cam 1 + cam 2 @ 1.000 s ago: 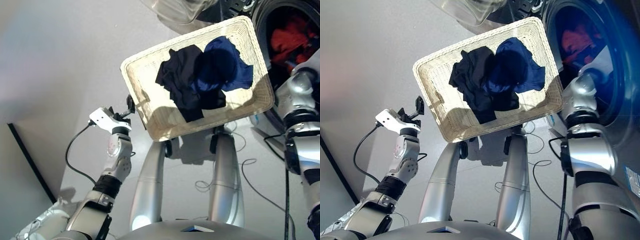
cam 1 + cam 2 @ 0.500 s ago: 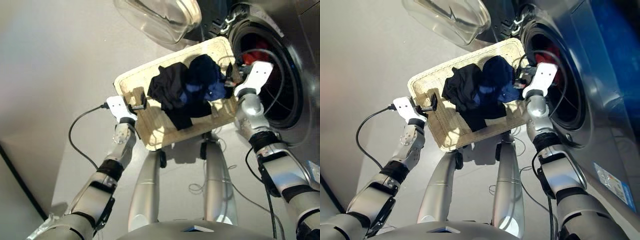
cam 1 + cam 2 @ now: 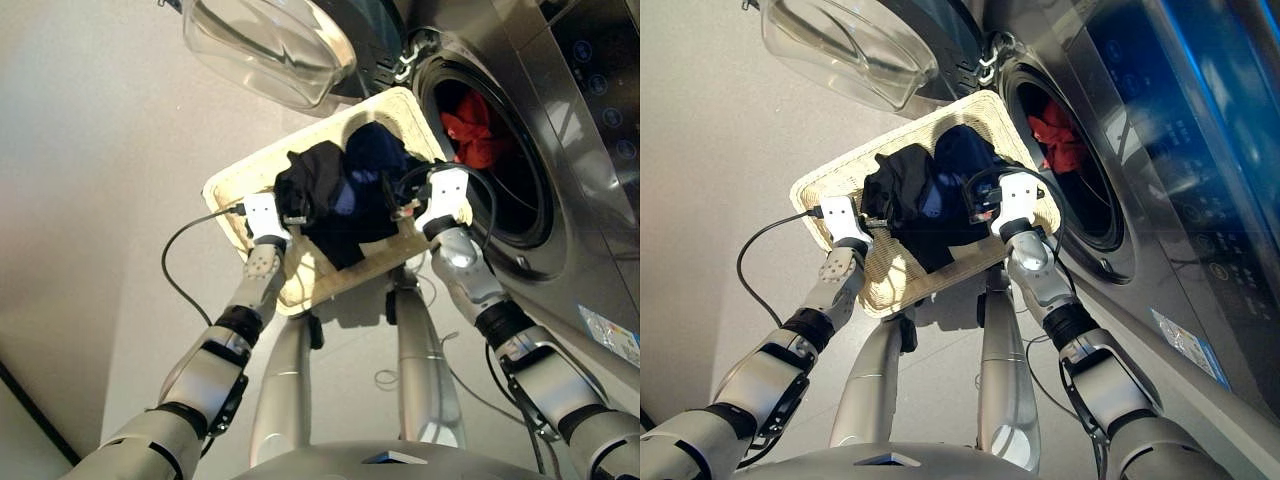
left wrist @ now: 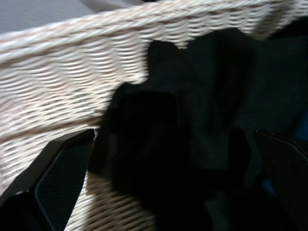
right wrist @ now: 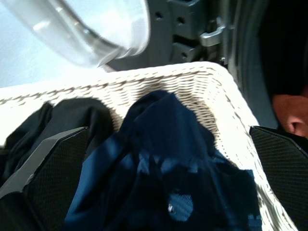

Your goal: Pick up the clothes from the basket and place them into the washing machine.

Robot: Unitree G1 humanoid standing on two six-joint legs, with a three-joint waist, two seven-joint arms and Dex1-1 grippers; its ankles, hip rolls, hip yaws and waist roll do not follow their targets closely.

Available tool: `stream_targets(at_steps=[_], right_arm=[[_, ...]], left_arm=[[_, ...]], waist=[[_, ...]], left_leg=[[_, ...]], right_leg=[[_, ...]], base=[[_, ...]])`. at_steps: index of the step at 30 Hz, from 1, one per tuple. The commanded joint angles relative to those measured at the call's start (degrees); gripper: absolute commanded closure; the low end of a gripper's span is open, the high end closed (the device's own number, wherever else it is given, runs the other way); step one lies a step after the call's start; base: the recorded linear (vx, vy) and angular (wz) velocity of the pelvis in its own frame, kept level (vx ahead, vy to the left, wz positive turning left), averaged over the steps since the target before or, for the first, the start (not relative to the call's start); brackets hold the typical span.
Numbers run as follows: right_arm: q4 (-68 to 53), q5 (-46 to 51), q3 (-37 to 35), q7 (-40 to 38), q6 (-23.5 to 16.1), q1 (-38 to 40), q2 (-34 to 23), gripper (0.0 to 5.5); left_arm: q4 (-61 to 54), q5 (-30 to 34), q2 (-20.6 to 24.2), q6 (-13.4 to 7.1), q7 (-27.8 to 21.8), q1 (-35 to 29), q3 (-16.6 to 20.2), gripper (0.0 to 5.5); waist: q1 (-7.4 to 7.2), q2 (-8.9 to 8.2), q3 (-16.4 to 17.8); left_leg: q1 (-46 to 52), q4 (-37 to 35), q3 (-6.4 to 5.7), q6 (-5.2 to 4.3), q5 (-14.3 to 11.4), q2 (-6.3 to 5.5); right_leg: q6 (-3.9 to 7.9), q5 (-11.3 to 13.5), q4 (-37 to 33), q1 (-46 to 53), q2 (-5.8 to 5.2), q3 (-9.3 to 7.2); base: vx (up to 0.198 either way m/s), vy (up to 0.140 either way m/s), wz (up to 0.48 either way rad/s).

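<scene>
The cream-white basket sits in front of the washing machine, whose drum is open. A black garment and a navy blue one lie bunched together in the basket. An orange-red garment lies inside the drum. My left gripper is open at the near edge of the black garment, which lies between its fingers. My right gripper hovers open over the navy garment, its fingers spread and empty.
The machine's bulging glass door hangs open just beyond the basket's far rim. The door hinge and the drum's rim stand right beside the basket's right corner. A black cable loops from my left wrist over the grey floor.
The right gripper has come out of the drum and over the navy garment. The left gripper has moved from outside the basket's rim onto the black garment. The camera has tilted too.
</scene>
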Motion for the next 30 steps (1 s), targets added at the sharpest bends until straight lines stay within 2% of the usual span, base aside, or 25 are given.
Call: stream_targets(at_steps=[1,9,15,16,17,20,23,26,30], right_arm=[[-5.82,-2.26,1.54,0.68,-1.76,-1.33,0.66,0.0],[-10.46,-3.03,3.24,0.96,-1.46,-2.21,0.85,0.0],[-14.21,0.38,2.72,1.99,-1.71,-2.04,1.2,0.0],[-14.63,1.24,2.65,2.49,-1.73,-1.83,1.3,0.0],[-14.87,1.78,2.63,2.87,-1.66,-1.5,1.29,0.0],[-14.98,2.85,2.48,3.66,-1.45,-0.57,1.55,0.0],[-14.13,2.56,1.99,3.63,-1.38,-0.12,1.49,0.0],[-11.78,1.0,1.73,3.26,-1.59,-0.65,1.17,0.0],[-8.08,-5.23,2.84,1.69,-1.57,-2.42,-0.36,0.0]], left_arm=[[2.68,-1.07,-0.37,-1.12,-1.23,-3.77,0.35,0.0],[3.3,-1.99,-0.22,-0.39,-2.01,-7.29,-0.65,0.0],[8.49,-3.14,1.35,0.77,-1.27,-12.0,1.67,0.0],[9.48,-3.96,1.7,1.15,-1.72,-12.63,2.75,1.85],[9.88,-4.55,1.92,1.4,-2.02,-12.87,3.37,5.5],[10.07,-5.51,1.72,1.59,-2.6,-13.04,4.36,5.5],[9.06,-5.36,1.1,1.23,-2.72,-12.45,3.89,5.5],[6.85,-5.84,0.93,0.4,-3.1,-11.54,3.32,5.5],[0.87,-8.25,1.49,-1.52,-3.6,-9.23,2.81,5.5]], waist=[[-1.58,1.48,1.12],[-3.9,0.99,2.35],[-6.15,-0.13,2.85],[-6.6,-0.4,2.95],[-6.82,-0.58,3.05],[-7.28,-0.89,3.26],[-7.21,-0.69,3.04],[-6.49,-0.21,2.41],[-4.69,0.38,1.51]], left_leg=[[-1.94,3.76,-3.49,0.67,-3.87,0.21],[-5.59,6.96,-2.98,0.56,-5.48,0.76],[-9.15,9.08,-2.64,0.75,-6.25,1.56],[-9.6,9.67,-2.53,0.82,-6.53,1.82],[-9.97,10.51,-2.52,0.92,-6.76,1.97],[-10.69,12.27,-2.72,1.15,-7.1,2.21],[-10.18,12.0,-3.0,1.14,-7.07,2.01],[-9.2,10.99,-3.24,1.0,-6.71,1.59],[-5.98,8.06,-3.85,0.61,-5.7,1.02]], right_leg=[[2.13,5.47,-2.78,-3.16,2.87,-1.42],[1.91,5.35,-0.32,-7.61,4.07,-0.9],[2.18,6.14,0.44,-11.28,5.1,-0.86],[2.24,6.15,0.85,-11.82,5.34,-0.76],[2.2,6.13,1.52,-12.21,5.5,-0.78],[2.16,6.14,2.95,-12.64,5.73,-0.66],[2.14,6.18,2.85,-12.12,5.24,-0.74],[2.11,6.3,2.22,-11.03,4.63,-1.01],[2.1,6.31,0.24,-7.34,3.31,-1.73]], base=[[0.0,0.0,0.0],[0.0,0.0,0.0],[0.0,0.0,0.0],[0.0,0.0,0.0],[0.0,0.0,0.0],[0.012,-0.009,-0.238],[0.0,0.0,0.0],[0.0,0.0,0.0],[0.0,0.0,0.0]])
